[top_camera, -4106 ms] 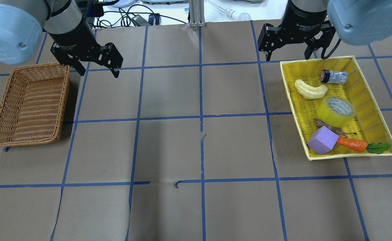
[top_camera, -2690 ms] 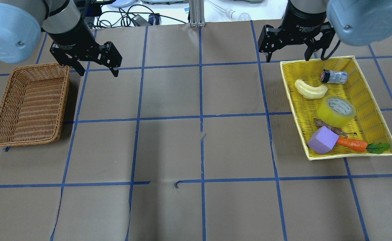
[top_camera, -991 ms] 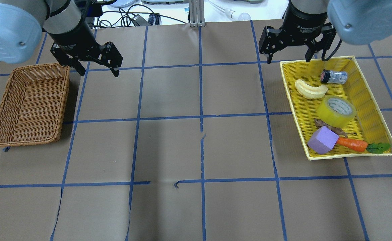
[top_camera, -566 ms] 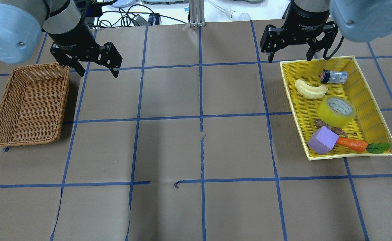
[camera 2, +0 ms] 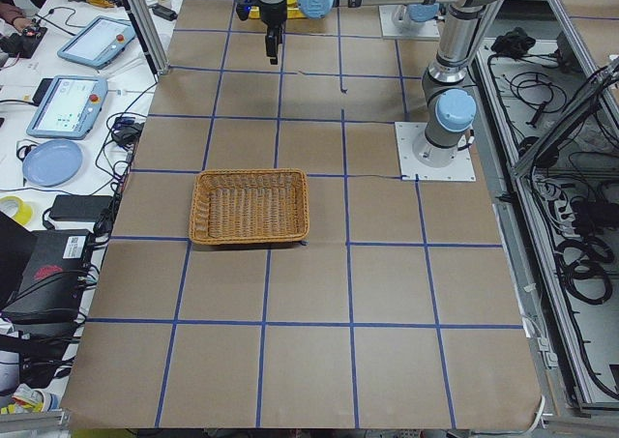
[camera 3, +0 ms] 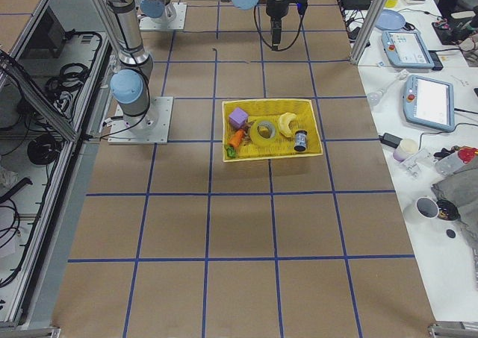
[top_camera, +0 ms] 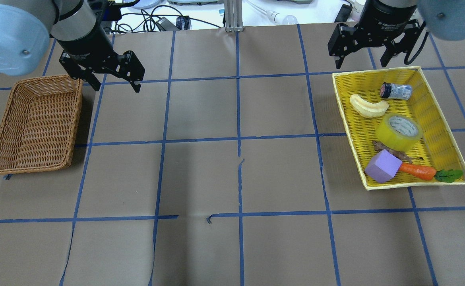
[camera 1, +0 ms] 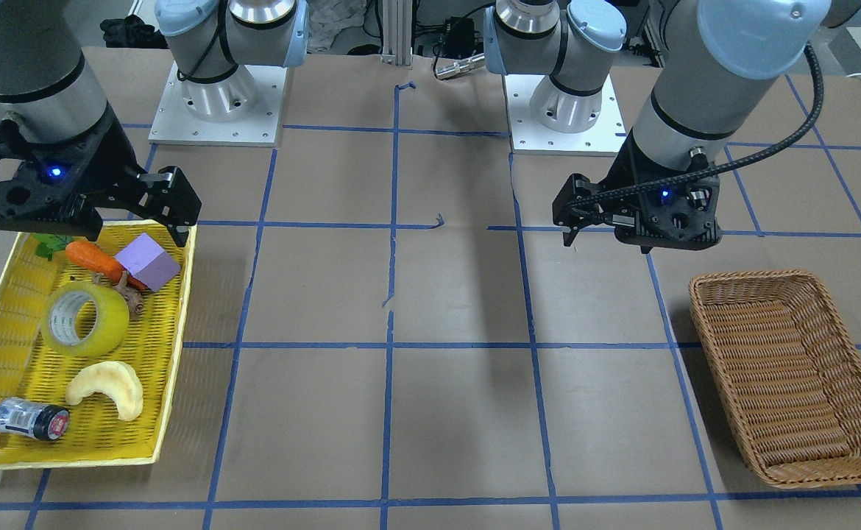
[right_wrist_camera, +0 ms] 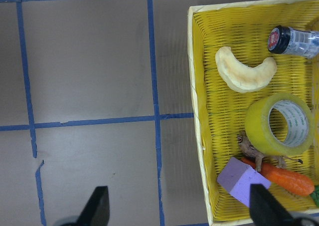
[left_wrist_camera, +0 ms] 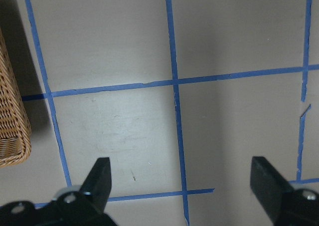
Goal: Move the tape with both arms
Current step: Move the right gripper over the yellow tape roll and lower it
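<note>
Yellow-green tape in yellow tray, core print illegible; left claw, right claw both spread, empty.

Grey arms, pale blue joint caps, black hands

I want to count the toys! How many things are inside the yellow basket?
6, top to bottom in the overhead view: bottle, pale crescent, tape, brown root, purple cube beside carrot. Nothing seems hidden.
</note>
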You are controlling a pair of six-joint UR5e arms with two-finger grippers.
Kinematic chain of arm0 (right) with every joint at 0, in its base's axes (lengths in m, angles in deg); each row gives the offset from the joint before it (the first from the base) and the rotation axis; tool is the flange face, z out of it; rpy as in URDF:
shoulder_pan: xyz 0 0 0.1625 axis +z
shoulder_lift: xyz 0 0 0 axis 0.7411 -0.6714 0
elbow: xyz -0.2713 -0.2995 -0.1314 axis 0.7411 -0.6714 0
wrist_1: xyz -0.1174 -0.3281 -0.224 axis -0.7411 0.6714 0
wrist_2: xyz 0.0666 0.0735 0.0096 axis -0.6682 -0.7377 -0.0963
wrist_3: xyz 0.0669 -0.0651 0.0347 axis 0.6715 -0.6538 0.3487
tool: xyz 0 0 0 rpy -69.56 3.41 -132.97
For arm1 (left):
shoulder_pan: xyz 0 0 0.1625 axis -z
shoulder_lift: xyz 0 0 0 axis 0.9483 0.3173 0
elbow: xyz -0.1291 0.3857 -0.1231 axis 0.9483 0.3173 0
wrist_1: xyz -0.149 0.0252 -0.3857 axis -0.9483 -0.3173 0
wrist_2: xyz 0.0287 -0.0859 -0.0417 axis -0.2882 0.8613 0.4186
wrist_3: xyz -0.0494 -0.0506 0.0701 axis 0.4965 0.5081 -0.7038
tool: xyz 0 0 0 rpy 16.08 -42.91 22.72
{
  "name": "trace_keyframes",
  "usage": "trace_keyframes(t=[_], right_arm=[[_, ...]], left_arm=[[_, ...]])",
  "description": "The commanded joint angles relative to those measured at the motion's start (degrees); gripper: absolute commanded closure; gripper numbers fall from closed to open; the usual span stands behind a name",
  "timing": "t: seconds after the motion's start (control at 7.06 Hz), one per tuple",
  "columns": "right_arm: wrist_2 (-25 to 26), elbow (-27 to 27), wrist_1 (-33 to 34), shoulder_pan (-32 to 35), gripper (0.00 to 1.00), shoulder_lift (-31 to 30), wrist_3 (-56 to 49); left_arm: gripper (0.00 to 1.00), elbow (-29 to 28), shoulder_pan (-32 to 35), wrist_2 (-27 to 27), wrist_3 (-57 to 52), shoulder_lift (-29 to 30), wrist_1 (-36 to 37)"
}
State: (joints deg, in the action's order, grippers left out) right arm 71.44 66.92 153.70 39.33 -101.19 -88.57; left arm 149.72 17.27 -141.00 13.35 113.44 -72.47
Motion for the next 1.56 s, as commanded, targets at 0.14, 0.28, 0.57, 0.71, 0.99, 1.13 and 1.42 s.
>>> trace_keyframes(t=[0.14,0.28,0.57,0.71,0.99,1.13,1.42], right_arm=[[-0.1,1.9,0.7,-10.5,0.00,5.1,-16.2],[-0.1,3.9,3.9,-12.4,0.00,6.8,-21.9],[-0.3,10.6,13.2,-17.2,0.00,10.6,-31.5],[-0.4,14.1,17.2,-17.3,0.02,11.3,-31.7],[-1.1,20.1,21.0,-17.4,0.25,11.7,-34.5],[-1.1,22.2,21.4,-17.4,0.25,11.7,-35.4],[-1.0,23.0,22.5,-17.5,0.46,11.8,-35.8]], left_arm=[[0.00,0.0,0.0,0.1,0.0,0.0,-0.1],[0.00,0.0,0.0,0.0,0.0,-0.1,-0.1],[0.00,0.1,0.0,0.1,0.0,-0.1,-0.2],[0.00,0.1,-0.1,0.1,-0.1,-0.1,-0.2],[0.00,0.2,-0.1,0.1,-0.1,-0.1,-0.2],[0.00,0.1,0.0,0.2,-0.1,-0.1,-0.2],[0.00,0.2,-0.1,0.1,-0.1,-0.2,-0.2]])
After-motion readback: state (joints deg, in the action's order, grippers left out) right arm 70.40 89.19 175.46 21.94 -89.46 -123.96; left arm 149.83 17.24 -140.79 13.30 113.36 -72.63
